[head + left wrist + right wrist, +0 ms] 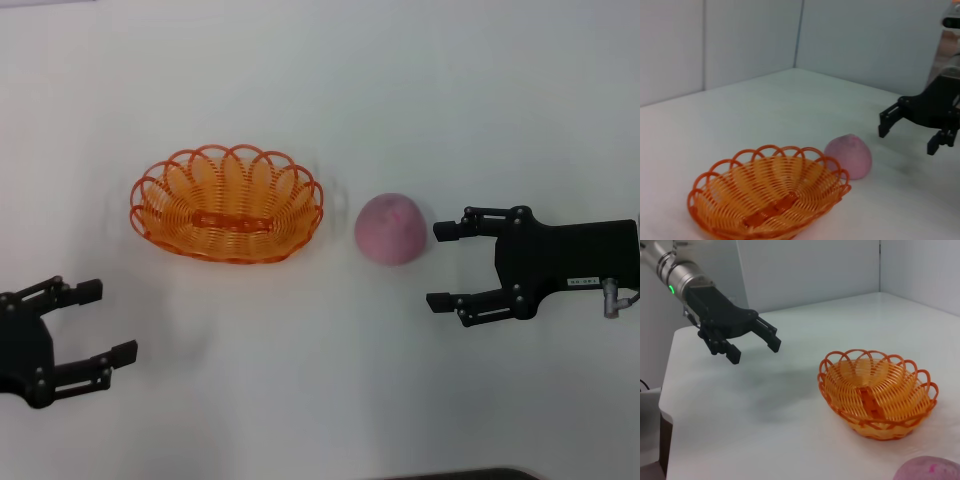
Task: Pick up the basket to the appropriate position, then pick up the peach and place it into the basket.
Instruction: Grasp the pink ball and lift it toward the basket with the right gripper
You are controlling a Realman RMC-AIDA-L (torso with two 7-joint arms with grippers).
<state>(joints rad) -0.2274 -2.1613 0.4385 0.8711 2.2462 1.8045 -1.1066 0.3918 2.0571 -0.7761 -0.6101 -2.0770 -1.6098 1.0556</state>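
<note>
- Basket (pixel 227 204): orange looped wire, oval, scalloped rim; sat upright on the white table (pixel 320 400), left of centre in the head view, nothing inside it.
- Same basket (pixel 769 195) seen close in the left wrist view, and again (pixel 877 392) in the right wrist view, bowl bare in both.
- Peach (pixel 391 228): pink, round, matte; rested on the table just beside the basket's right end, a narrow strip of table between them, not touching.
- Peach (pixel 850 155) appeared behind the basket's far rim in the left wrist view; only its top (pixel 929 468) showed at the edge of the right wrist view.
- Right gripper (pixel 446 266): black, lying low over the table to the right of the peach, fingers pointing toward it and spread wide, grasping nothing; upper fingertip near the fruit but apart from it.
- Same right gripper (pixel 912 133) visible farther off in the left wrist view, spread and clear of the peach.
- Left gripper (pixel 108 321): black, at the lower left of the head view, nearer the robot than the basket and well apart from it, fingers released and spread, holding nothing.
- Left gripper (pixel 754 343) also caught in the right wrist view, hovering above the table beyond the basket, fingers parted.
- Pale walls (pixel 740 40) behind the table, meeting in a corner.
</note>
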